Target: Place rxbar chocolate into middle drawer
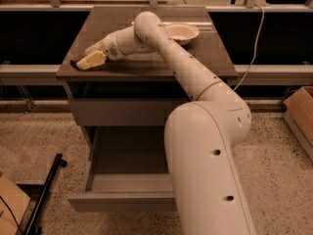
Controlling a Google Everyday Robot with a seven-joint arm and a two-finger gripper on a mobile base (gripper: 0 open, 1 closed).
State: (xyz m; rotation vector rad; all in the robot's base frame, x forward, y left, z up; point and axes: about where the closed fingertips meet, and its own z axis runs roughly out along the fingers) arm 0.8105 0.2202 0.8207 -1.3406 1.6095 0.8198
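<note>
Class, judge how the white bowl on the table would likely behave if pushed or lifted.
The white bowl looks shallow and wide-based, so it probably slides rather than tips. Its thin rim suggests lightness. The claw sits apart from it, near the left edge of the table.
</note>
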